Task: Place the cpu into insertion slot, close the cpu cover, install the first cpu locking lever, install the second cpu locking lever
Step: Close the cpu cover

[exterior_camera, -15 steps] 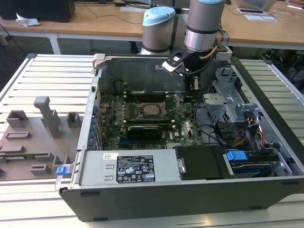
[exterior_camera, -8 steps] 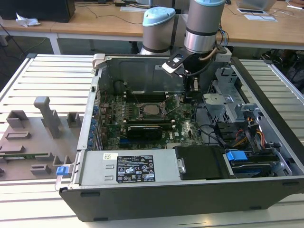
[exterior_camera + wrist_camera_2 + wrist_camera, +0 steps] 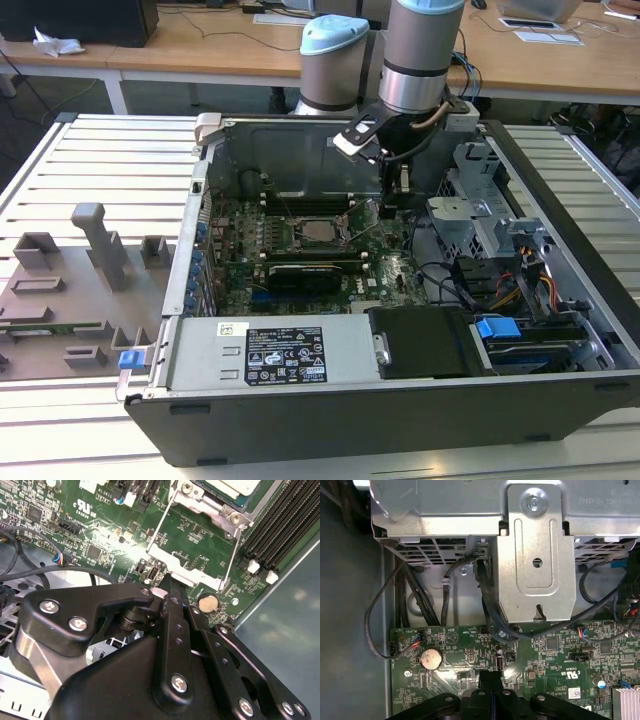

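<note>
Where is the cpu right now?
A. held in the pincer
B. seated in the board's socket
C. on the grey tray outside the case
B: the cpu lies flat in the socket, to the exterior view's left of the pincer.

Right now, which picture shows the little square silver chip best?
The exterior view: the whole cpu lies flat on the green board. The second wrist view catches just one corner at the picture's edge. The first wrist view faces a metal bracket and cables.
</note>
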`<state>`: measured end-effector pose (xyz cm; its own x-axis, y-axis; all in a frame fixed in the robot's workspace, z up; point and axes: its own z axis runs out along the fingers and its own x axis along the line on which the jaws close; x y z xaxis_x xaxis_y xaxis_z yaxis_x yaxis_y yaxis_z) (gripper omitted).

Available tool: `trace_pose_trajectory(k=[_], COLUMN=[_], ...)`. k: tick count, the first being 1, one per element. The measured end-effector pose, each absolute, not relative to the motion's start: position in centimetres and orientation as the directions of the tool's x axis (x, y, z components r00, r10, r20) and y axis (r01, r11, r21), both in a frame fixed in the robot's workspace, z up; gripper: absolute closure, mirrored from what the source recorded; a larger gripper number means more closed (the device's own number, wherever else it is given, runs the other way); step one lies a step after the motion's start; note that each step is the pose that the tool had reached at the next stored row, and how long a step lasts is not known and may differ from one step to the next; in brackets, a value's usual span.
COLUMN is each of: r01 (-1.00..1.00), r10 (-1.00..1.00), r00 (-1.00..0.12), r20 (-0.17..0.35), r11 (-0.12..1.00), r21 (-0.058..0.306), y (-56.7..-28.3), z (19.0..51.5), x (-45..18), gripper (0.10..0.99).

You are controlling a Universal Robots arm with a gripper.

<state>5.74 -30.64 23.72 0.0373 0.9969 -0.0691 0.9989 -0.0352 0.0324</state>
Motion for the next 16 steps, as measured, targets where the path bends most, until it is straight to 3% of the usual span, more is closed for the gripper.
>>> trace_pose_trajectory(k=[16], r01=[0.999], r10=[0.997], r00=[0.037], r20=[-0.069], r11=[-0.035], r21=[0.032], y=[-30.64], z=[23.72], x=[4.83], gripper=[0.98])
